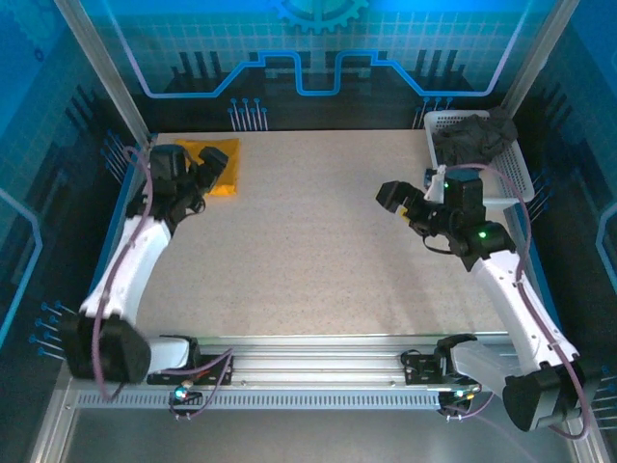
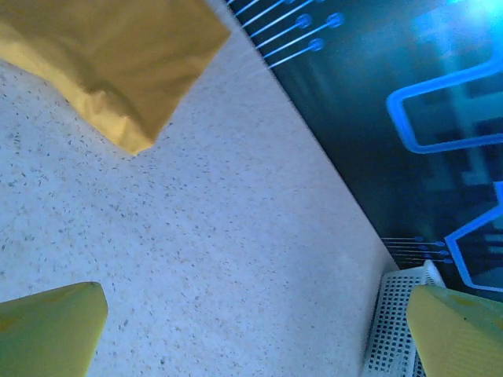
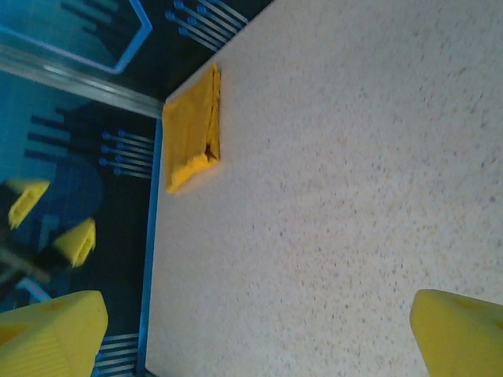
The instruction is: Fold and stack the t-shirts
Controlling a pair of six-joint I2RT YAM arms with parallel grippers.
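Orange-yellow t-shirt lies folded just ahead of the left gripper, jaws spread and empty.

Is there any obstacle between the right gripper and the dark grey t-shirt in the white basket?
Only the wall of the white plastic mesh basket: the dark grey cloth t-shirt lies inside it, so the open right gripper should probably reach in from above. Nothing else visible stands between them.

No text, label, brand or number is readable; the blue back panel bears a gear outline and circuit-like lines (pattern, not writing).
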